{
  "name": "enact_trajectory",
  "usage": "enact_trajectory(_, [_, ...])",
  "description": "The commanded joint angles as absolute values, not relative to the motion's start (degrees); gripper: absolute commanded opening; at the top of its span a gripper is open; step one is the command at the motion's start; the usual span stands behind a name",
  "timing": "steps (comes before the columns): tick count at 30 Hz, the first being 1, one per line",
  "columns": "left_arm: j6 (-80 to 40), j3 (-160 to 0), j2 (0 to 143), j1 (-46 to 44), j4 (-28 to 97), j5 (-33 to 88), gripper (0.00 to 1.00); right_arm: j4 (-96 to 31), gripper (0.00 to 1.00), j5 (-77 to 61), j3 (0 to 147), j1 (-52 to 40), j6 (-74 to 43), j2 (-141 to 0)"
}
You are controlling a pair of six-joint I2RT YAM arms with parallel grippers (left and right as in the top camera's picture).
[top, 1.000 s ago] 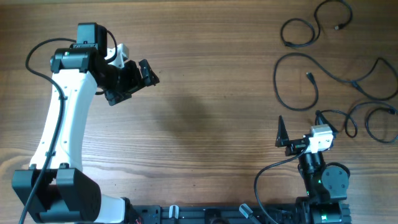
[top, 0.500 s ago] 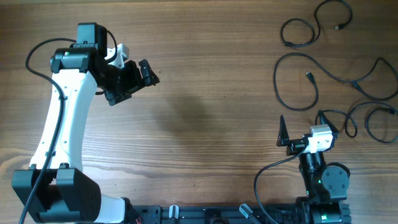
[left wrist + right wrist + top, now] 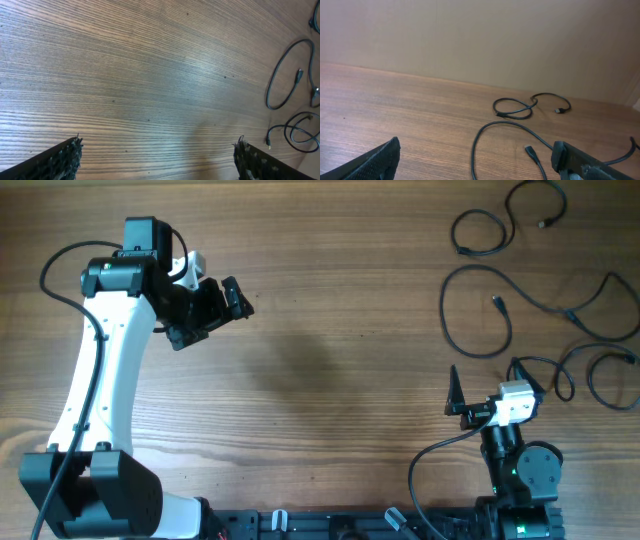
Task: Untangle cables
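Several thin black cables lie loose at the table's right side. One curls at the far right corner [image 3: 500, 225], one makes a big loop [image 3: 465, 310] ending in a plug [image 3: 497, 303], and others wind along the right edge [image 3: 600, 330] and form small loops [image 3: 590, 375]. My right gripper [image 3: 485, 385] is open and empty just in front of the big loop. In the right wrist view the open jaws [image 3: 476, 150] frame the loop [image 3: 492, 125] and its plug [image 3: 532, 151]. My left gripper [image 3: 228, 300] is open and empty over bare wood at the left; its jaws [image 3: 159, 147] hold nothing.
The left wrist view shows the cables at its right edge: a loop [image 3: 280, 75] and small coils [image 3: 300, 132]. A beige wall [image 3: 480, 35] stands behind the table's far edge. The arm bases and a black rail [image 3: 350, 525] sit along the near edge.
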State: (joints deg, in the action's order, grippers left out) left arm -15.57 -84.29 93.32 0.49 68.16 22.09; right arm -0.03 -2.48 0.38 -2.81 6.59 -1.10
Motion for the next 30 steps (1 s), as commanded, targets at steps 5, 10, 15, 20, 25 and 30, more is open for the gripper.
enact_trajectory(5, [-14.94,-84.05,90.80,-1.93,68.62,17.34,1.00,0.08,1.00,-2.37,0.32,-2.55,7.35,-0.21])
enact_trajectory(10, [-10.28,-75.18,79.09,-3.27,60.29,17.06,1.00,0.08,1.00,-2.35,0.32,-2.55,7.38,-0.21])
enact_trajectory(15, [-4.21,-62.13,59.88,-3.20,52.49,19.40,1.00,0.08,1.00,-2.37,0.32,-2.55,7.38,-0.21])
enact_trajectory(20, [-2.98,-56.97,34.09,-3.22,50.76,19.49,1.00,0.08,1.00,-2.37,0.32,-2.55,7.35,-0.21])
enact_trajectory(25, [-2.96,-53.82,27.22,-3.20,49.04,19.86,1.00,0.08,1.00,-2.35,0.32,-2.55,7.35,-0.21])
enact_trajectory(30, [-3.01,-40.56,19.79,-2.83,32.67,19.88,1.00,0.08,1.00,-2.37,0.32,-2.55,7.38,-0.21])
